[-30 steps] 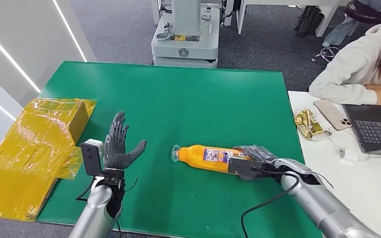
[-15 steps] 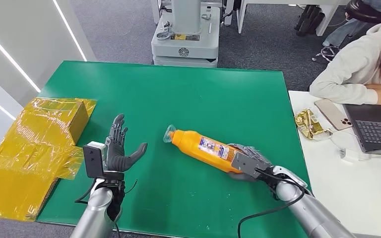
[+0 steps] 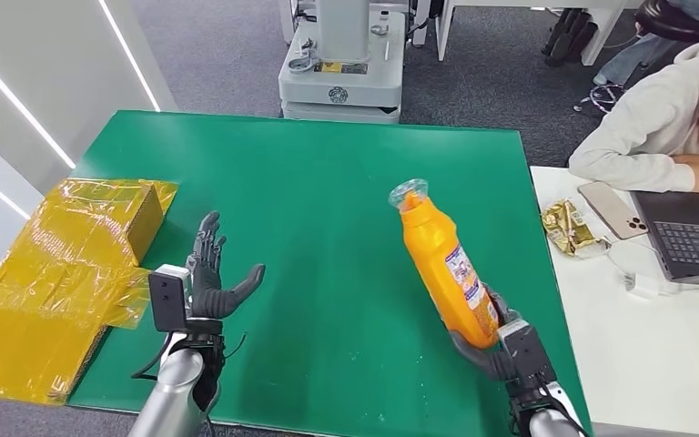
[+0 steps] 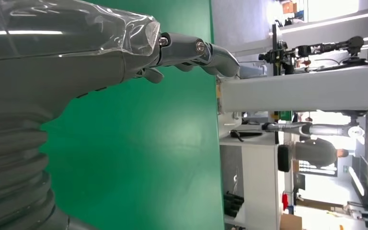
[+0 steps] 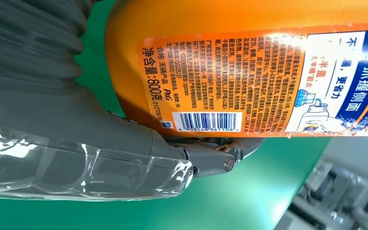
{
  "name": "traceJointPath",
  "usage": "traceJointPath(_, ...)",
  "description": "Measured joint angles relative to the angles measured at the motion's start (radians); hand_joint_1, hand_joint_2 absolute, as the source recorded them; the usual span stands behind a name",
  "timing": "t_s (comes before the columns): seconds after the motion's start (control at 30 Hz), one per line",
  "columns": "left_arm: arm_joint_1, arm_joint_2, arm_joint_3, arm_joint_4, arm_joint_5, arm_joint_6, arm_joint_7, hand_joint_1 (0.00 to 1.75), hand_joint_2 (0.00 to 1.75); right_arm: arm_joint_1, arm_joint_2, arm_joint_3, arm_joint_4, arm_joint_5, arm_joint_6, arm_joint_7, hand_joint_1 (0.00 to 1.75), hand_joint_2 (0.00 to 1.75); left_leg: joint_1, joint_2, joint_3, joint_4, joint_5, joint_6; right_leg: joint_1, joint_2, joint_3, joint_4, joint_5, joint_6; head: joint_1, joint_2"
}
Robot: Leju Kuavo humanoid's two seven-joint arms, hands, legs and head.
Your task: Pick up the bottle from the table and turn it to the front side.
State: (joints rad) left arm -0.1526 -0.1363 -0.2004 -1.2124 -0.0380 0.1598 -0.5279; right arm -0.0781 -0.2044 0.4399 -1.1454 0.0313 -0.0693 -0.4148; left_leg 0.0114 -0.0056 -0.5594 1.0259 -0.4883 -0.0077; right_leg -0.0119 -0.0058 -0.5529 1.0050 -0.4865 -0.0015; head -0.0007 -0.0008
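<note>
Green matting covers the table (image 3: 328,182), with a yellow film-wrapped box (image 3: 64,264) hanging off its left edge and a person at a laptop (image 3: 692,237) working at the white desk alongside. Down at the near right corner the right hand (image 3: 501,350) has its fingers clamped around the base of the orange detergent bottle (image 3: 446,264), and the bottle is off the mat, carried tilted, its long axis running up and away from the hand with the clear-wrapped cap (image 3: 408,193) leaning toward the table's middle. Everything turns on that grip: the bottle stands out beyond the fingers, so any roll of the wrist swings its printed faces round. Over on the other side the left hand (image 3: 209,278) hovers above the mat with its fingers apart, holding nothing, well apart from the bottle, so the right hand is the one doing the work. From the right wrist camera you get what the head view can't give: the back label (image 5: 220,81) up close, barcode and fine print showing, the fingers (image 5: 206,160) pressed just beneath it. I'd judge the front side hasn't come round yet.
</note>
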Motion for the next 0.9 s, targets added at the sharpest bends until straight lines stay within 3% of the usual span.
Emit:
traceJointPath(0.27, -0.064, 0.008, -0.03, 0.001, 0.051, -0.18, 0.078, 0.0, 1.75, 0.068, 0.076, -0.098, -0.089, 0.039, -0.038, -0.035, 1.75, 1.75, 0.0, 0.002, 0.0, 0.0, 0.001, 0.0, 0.0, 0.002, -0.001, 0.0, 0.001, 0.0, 0.0, 0.0)
traceJointPath(0.43, -0.153, 0.008, -0.069, 0.022, 0.127, -0.279, 0.119, 0.0, 1.75, 0.0, 0.136, -0.11, -0.077, 0.069, -0.013, -0.055, 1.75, 1.75, 0.0, 0.002, 0.0, 0.0, 0.004, 0.0, 0.0, 0.002, -0.001, 0.001, 0.003, -0.001, 0.0, 0.0)
traceJointPath(0.6, -0.201, 0.007, -0.098, 0.043, 0.16, -0.309, 0.133, 0.0, 1.75, -0.052, 0.169, -0.115, -0.054, 0.074, -0.003, -0.064, 1.75, 1.75, 0.0, 0.002, 0.0, 0.0, 0.004, 0.0, 0.0, 0.002, -0.002, 0.001, 0.004, -0.001, 0.0, 0.0)
traceJointPath(0.8, -0.272, -0.009, -0.142, 0.086, 0.362, -0.522, 0.203, 0.0, 1.75, -0.136, 0.204, -0.094, 0.003, 0.149, 0.021, -0.063, 1.75, 1.75, 0.0, 0.002, -0.002, 0.0, 0.005, 0.0, 0.0, 0.003, -0.004, 0.002, 0.005, -0.001, 0.0, 0.0)
traceJointPath(0.9, -0.318, -0.025, -0.178, 0.11, 0.436, -0.574, 0.238, 0.0, 1.75, -0.192, 0.227, -0.062, 0.054, 0.181, 0.019, -0.05, 1.75, 1.75, 0.0, 0.002, -0.002, 0.0, 0.007, 0.0, 0.0, 0.003, -0.004, 0.002, 0.006, -0.001, 0.0, 0.0)
